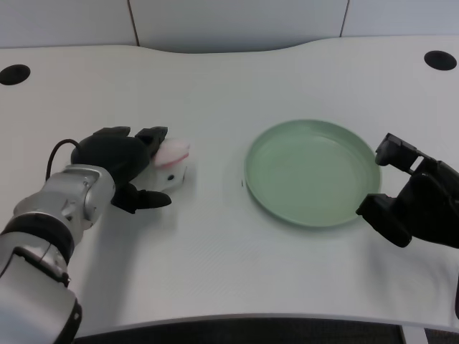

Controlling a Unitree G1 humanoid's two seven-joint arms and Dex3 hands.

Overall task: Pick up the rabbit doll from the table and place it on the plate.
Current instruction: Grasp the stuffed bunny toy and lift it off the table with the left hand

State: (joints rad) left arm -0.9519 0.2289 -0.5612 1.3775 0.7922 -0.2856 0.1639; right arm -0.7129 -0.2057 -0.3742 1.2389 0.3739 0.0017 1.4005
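Note:
A small white rabbit doll (173,163) with pink ears lies on the white table, left of centre. My left hand (122,161) sits against its left side. The fingers (152,136) reach over the doll's top by the ears, and the thumb (149,200) lies on the table just below it, a small gap away. The doll rests on the table and part of its left side is hidden by the hand. A pale green plate (272,193) stands empty to the right of the doll, roughly a hand's width away.
My right hand (416,201) rests idle at the plate's right edge. Two black round holes (14,74) (439,60) mark the table's far corners. The table's front edge runs along the bottom of the view.

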